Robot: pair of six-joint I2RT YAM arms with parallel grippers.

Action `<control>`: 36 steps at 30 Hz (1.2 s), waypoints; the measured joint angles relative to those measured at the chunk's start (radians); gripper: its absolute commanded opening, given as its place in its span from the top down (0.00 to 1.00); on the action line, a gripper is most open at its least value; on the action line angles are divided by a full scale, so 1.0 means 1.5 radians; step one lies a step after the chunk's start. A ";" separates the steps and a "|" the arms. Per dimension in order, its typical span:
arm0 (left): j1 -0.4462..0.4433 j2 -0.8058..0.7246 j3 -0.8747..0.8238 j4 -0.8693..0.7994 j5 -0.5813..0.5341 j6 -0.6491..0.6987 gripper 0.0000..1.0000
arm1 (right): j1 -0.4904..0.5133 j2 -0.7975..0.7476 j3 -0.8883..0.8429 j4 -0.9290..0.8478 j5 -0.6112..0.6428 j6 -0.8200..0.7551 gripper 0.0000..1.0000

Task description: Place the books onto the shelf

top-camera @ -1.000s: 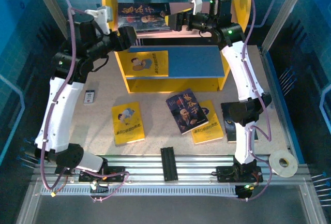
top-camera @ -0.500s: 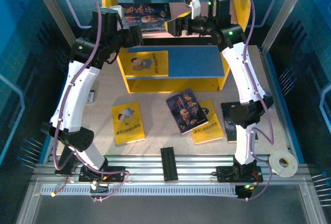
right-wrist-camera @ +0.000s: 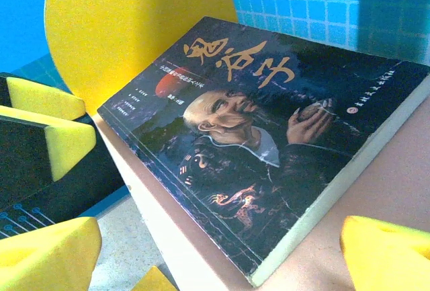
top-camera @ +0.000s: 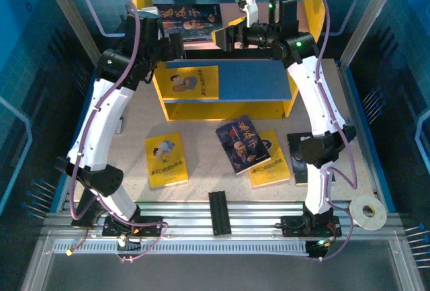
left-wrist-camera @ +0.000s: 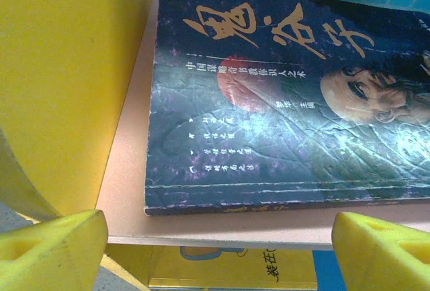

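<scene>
Top external view: a dark portrait book (top-camera: 193,23) lies flat at the left end of the pink upper board (left-wrist-camera: 124,197) of the shelf (top-camera: 228,109). Left gripper (top-camera: 171,44) hangs at that board's front edge, jaws spread, empty; right gripper (top-camera: 226,35), likewise released, faces the book's right side. A yellow book (top-camera: 195,81) lies on the blue lower board (top-camera: 255,79); four books (top-camera: 243,144) lie on the table (top-camera: 201,126).

The shelf (top-camera: 228,109) has yellow sides, pink top, blue lower board; the dark book (left-wrist-camera: 269,123) bears a gold title.
</scene>
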 measured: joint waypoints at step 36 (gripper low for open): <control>-0.010 0.048 0.005 0.055 -0.055 -0.001 0.06 | 0.000 -0.005 -0.009 0.005 -0.068 0.010 0.06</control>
